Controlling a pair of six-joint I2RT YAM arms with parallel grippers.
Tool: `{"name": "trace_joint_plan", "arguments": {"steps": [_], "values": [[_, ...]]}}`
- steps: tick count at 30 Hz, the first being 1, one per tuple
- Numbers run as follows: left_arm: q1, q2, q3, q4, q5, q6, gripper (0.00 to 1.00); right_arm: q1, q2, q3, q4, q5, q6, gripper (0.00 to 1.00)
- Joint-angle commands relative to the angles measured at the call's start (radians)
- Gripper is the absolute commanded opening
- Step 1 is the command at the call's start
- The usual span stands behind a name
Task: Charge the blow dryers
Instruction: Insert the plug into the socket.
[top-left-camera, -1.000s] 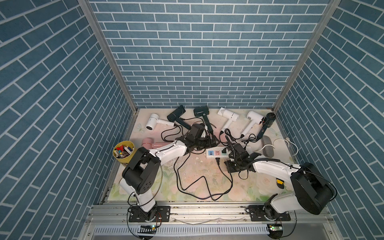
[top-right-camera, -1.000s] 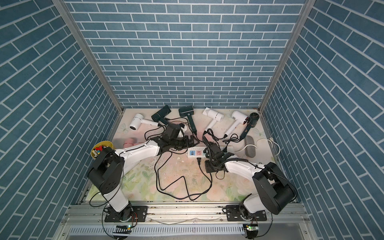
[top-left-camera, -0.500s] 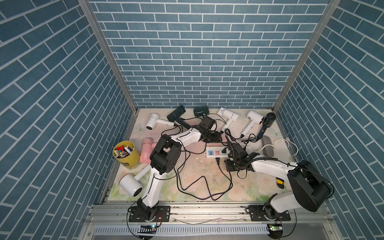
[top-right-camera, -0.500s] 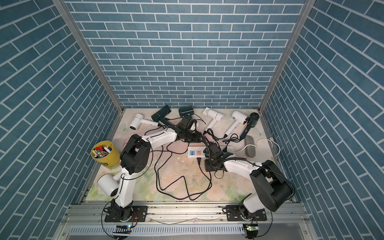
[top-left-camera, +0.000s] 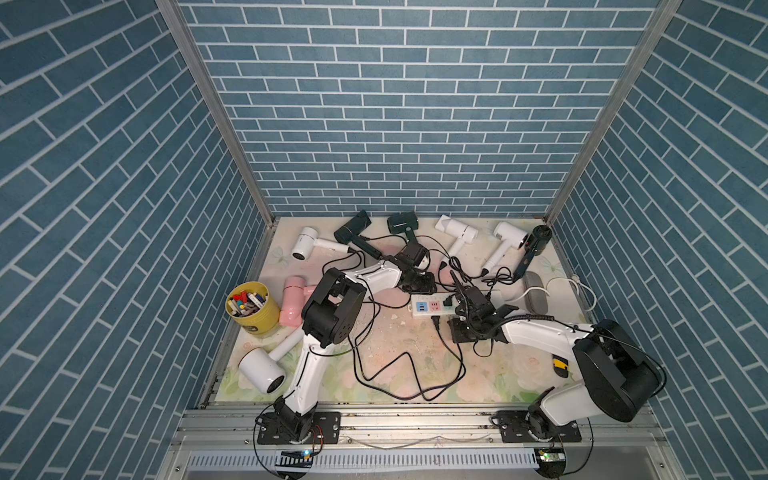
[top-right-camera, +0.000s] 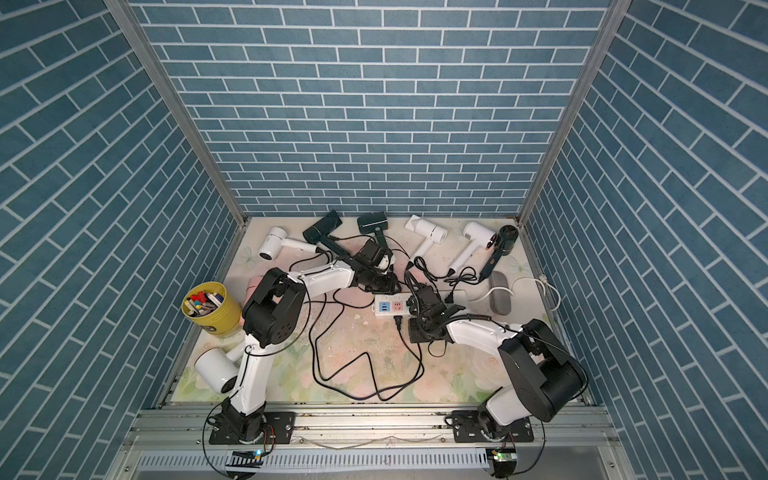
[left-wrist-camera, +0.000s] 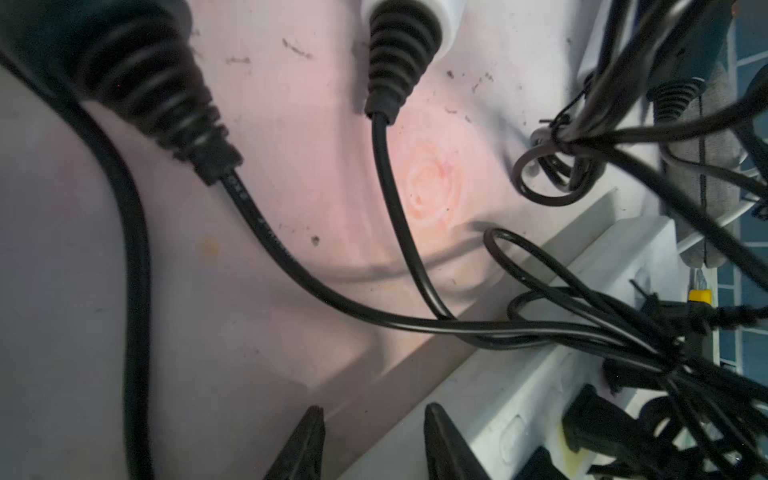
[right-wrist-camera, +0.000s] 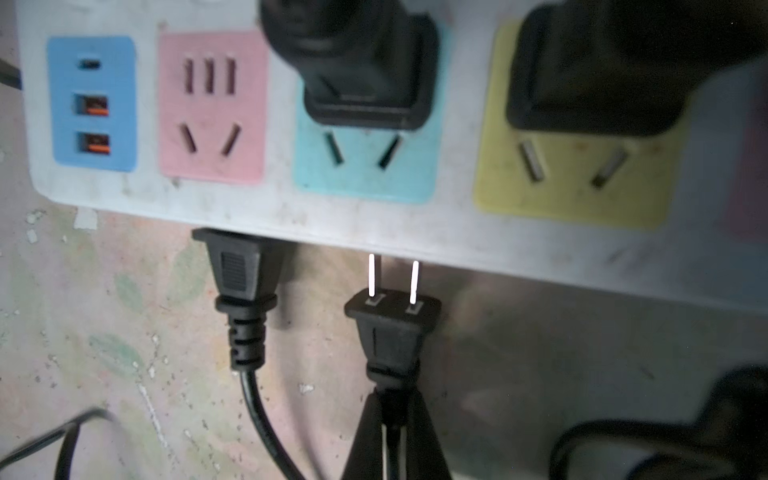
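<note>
While the right gripper (right-wrist-camera: 392, 405) pinches a black two-prong plug (right-wrist-camera: 392, 328) by its tail, prongs aimed at the near edge of the power strip (right-wrist-camera: 374, 216), the left gripper (left-wrist-camera: 374, 415) hovers part-open and empty over loose cords (left-wrist-camera: 291, 266). Six blow dryers (top-left-camera: 457, 230) line the 12 o'clock edge of the table (top-left-camera: 519, 365); a pink dryer (top-left-camera: 293, 301) lies at 9, a white dryer (top-left-camera: 262, 370) at 8 o'clock.
</note>
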Motion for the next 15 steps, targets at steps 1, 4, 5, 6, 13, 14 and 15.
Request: {"name": "trace_joint_plan", "arguments": {"steps": [1, 4, 5, 6, 13, 14, 15], "values": [[-0.006, 0.005, -0.036, 0.000, 0.010, 0.010, 0.43, 0.005, -0.029, 0.030, 0.025, 0.016, 0.030, 0.00], [-0.009, 0.003, -0.045, 0.007, 0.011, 0.009, 0.43, 0.008, -0.036, 0.033, 0.020, 0.025, 0.030, 0.00], [-0.010, 0.003, -0.047, 0.009, 0.011, 0.009, 0.43, 0.008, -0.038, 0.033, 0.017, 0.028, 0.030, 0.00], [-0.010, 0.003, -0.049, 0.011, 0.012, 0.010, 0.43, 0.008, -0.041, 0.034, 0.011, 0.035, 0.030, 0.00], [-0.012, 0.006, -0.054, 0.013, 0.014, 0.013, 0.42, 0.007, -0.066, 0.042, -0.008, 0.057, 0.022, 0.00], [-0.012, 0.006, -0.054, 0.014, 0.014, 0.013, 0.42, 0.008, -0.065, 0.043, -0.006, 0.053, 0.022, 0.00], [-0.012, 0.006, -0.053, 0.014, 0.014, 0.013, 0.42, 0.008, -0.064, 0.045, -0.002, 0.048, 0.020, 0.00]]}}
